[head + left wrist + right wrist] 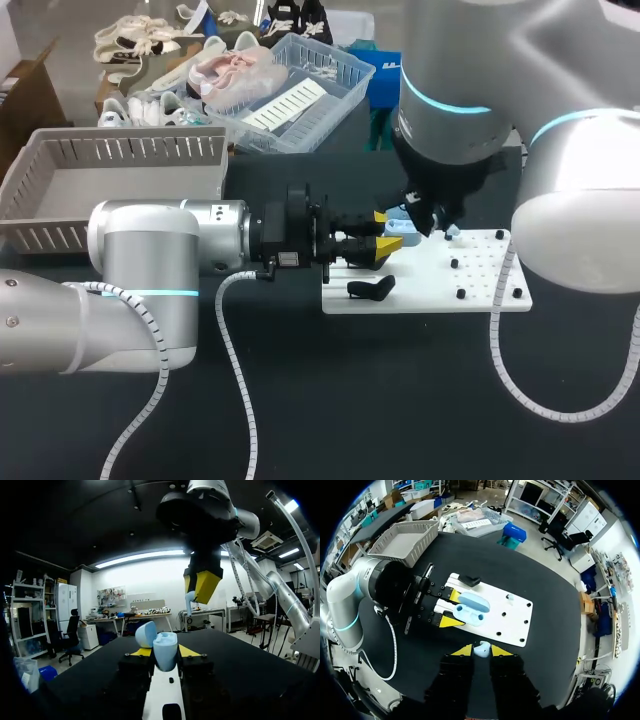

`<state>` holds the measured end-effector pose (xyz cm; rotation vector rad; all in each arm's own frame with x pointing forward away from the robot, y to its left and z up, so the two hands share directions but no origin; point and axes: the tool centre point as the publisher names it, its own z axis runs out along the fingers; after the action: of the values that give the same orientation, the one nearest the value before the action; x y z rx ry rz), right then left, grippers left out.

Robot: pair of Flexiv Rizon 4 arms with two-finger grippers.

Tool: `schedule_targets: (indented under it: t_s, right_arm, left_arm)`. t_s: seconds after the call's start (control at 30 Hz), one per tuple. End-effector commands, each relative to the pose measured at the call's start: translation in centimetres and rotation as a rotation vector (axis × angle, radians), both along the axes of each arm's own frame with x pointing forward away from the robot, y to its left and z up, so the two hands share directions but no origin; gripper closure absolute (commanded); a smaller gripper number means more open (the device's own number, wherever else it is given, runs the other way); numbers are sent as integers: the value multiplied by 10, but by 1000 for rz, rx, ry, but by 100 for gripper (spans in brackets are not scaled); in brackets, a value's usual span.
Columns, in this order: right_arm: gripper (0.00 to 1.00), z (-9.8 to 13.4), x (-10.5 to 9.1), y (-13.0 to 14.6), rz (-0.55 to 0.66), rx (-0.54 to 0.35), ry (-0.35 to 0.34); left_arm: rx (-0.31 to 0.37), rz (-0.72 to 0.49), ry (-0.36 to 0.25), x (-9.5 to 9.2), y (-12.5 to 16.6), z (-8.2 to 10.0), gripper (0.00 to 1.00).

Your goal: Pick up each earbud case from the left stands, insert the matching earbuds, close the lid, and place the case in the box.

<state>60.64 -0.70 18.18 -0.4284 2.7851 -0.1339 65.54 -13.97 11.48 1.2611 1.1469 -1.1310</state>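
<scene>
Left gripper (386, 240) clamps the open pale-blue plastic earbud case (470, 608) over the white board's (485, 290) left end. Right gripper (481, 650) pinches a half-hidden pale-blue earbud (189, 600).

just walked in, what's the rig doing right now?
The left claw is shut on an open light-blue earbud case, held over the white board. The right claw hangs above it, pinching a matching earbud that is not yet in the case. A black object lies on the board. The grey basket sits beyond the left arm.
</scene>
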Motion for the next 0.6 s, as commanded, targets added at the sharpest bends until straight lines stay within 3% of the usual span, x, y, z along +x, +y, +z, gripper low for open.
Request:
schedule_targets:
  t_s: [0.03,0.23,0.6]
  right_arm:
    - [100,7,5,11,-45,18,-35]
    - [100,14,14,24,-71,-86,-65]
    - [100,12,28,24,-111,-144,19]
  left_arm:
    - [0,0,0,1,-1,-1,100]
    - [0,0,0,1,-1,-1,100]
    - [0,0,0,1,-1,-1,100]
